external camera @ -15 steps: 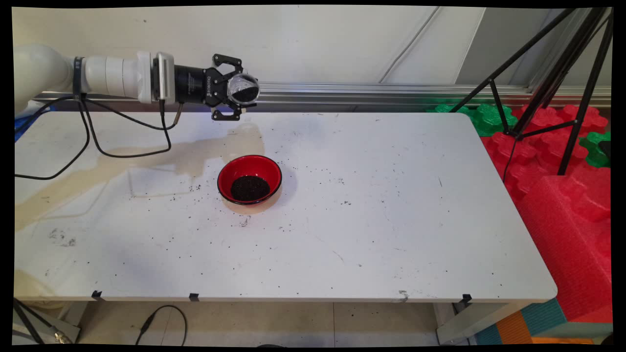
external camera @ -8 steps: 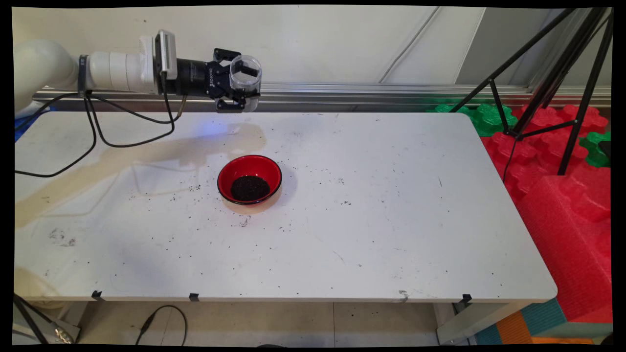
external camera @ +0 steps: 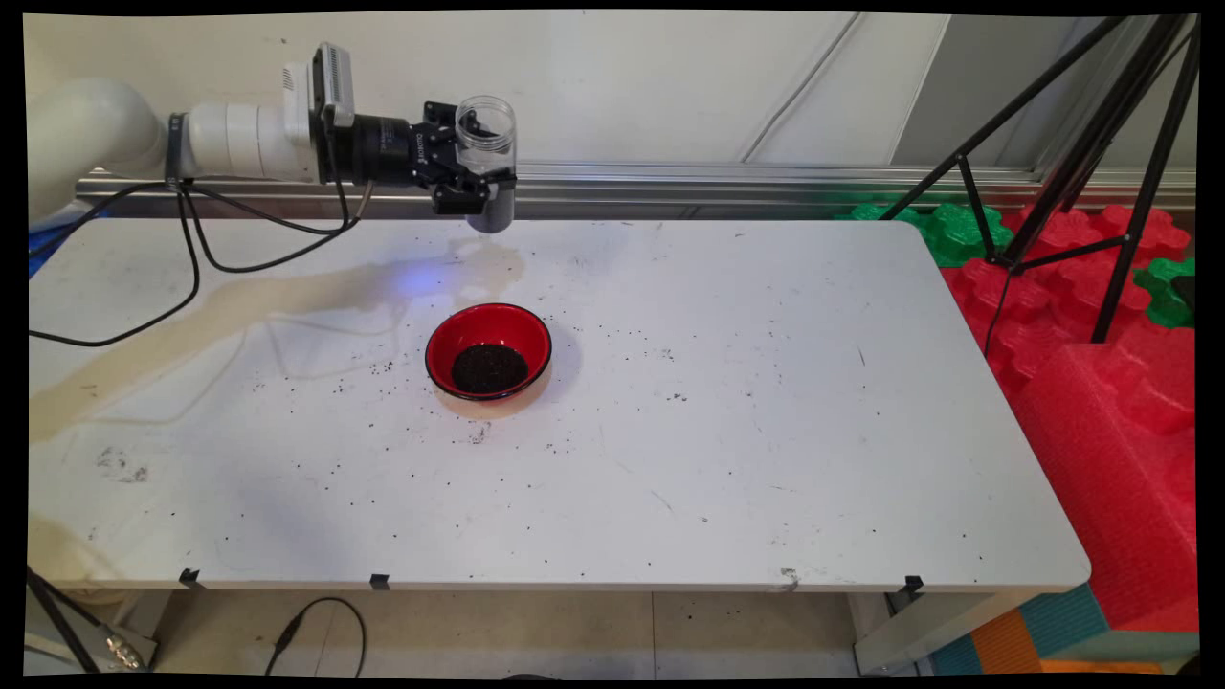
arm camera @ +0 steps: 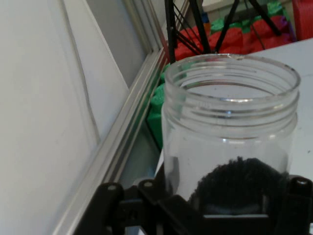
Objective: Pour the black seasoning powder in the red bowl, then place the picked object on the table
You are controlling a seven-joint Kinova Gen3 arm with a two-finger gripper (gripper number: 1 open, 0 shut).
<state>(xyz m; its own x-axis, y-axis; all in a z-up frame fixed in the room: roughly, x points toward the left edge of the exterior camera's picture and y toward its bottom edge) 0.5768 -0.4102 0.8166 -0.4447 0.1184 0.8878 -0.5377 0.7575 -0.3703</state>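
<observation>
1. Specks [external camera: 383, 368] of dark granules lie scattered over the white table [external camera: 766, 459], thickest just left of the bowl.
2. Red bowl [external camera: 488, 350] with a black rim sits left of the table's centre, upright, holding a mound of dark granules [external camera: 489, 368] in its bottom.
3. Arm's pale tan shadow [external camera: 239, 306] runs across the table's left half, from the left edge toward the far side behind the bowl.
4. Gripper [external camera: 476, 179] hangs above the table's far edge, well apart from the bowl, reaching in level from the left; black cables [external camera: 191, 277] loop down from the arm.
5. Gripper's 2 fingers are closed on a clear plastic jar [external camera: 486, 144], gripping it around the middle of the body.
6. Jar stands about upright, open mouth up, no lid; the hand view shows its threaded neck [arm camera: 230, 93] and a dark heap of granules [arm camera: 239, 181] at its bottom.
7. Aluminium rail [external camera: 766, 182] runs along the wall behind the table.
8. Black tripod legs [external camera: 1101, 144] and red and green foam blocks [external camera: 1101, 316] stand off the table's right side.
</observation>
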